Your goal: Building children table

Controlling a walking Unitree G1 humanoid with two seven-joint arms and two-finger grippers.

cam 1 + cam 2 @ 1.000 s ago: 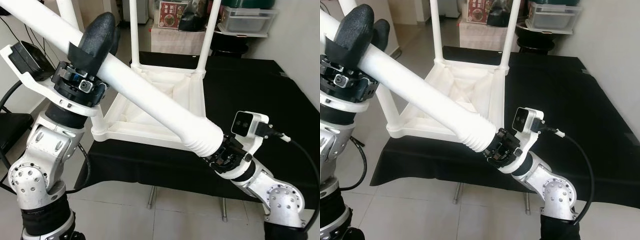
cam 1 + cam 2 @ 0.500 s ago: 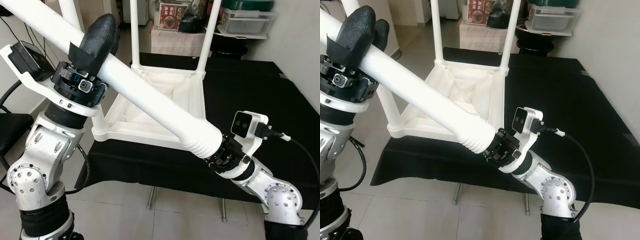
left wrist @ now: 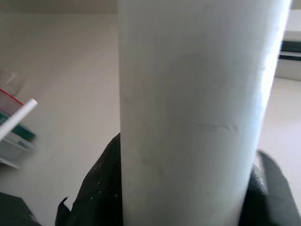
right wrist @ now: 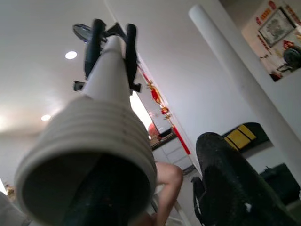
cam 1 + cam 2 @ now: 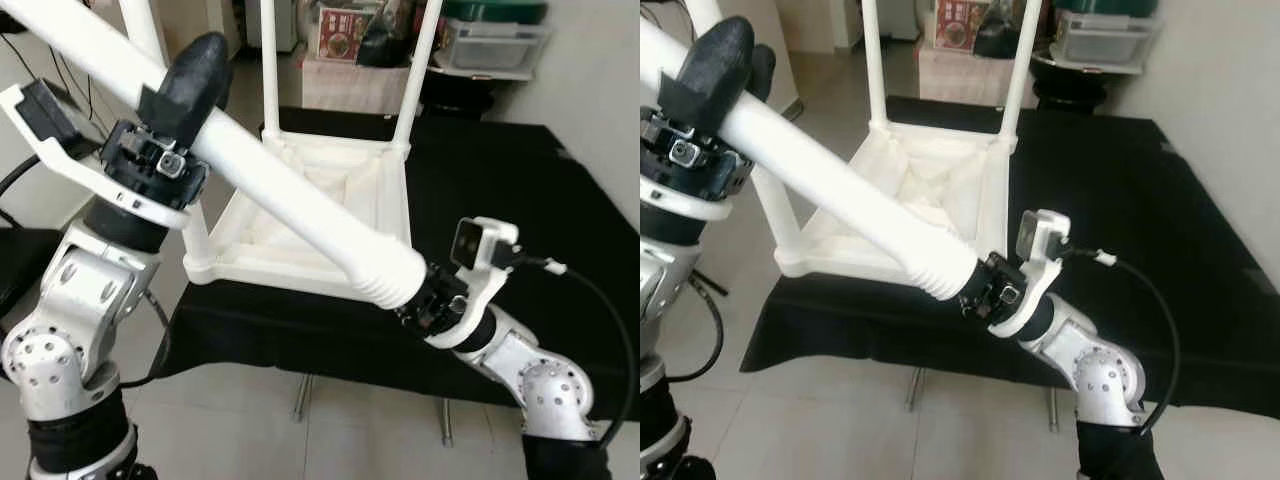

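- The long white plastic table leg (image 5: pixel 290 205), a round tube with a ribbed, threaded end, was held slanting above the upturned white plastic table top (image 5: pixel 320 215), its ribbed end low and just past the top's near edge.
- The left gripper (image 5: pixel 190 85) was clamped around the leg's upper part, its black fingers (image 5: pixel 715 55) pressed on both sides of the tube; the left wrist view had the tube wedged tight between the dark pads.
- The right gripper (image 5: pixel 985 290) was at the ribbed end: one black finger reached inside the hollow mouth and the other stood clear beside it, so it was spread, hooking the rim rather than pinching.
- Change since a second ago: the ribbed end had shifted only slightly sideways, and the right wrist had rolled with it.
- My read: the leg was being lined up for the empty socket at the table top's near right corner; it still needed tipping upright before it could screw in.
- Three white legs (image 5: pixel 268 65) already stood up from the top's other corners.
- The table top lay on a table draped in black cloth (image 5: pixel 500 190), with boxes and shelves beyond it.
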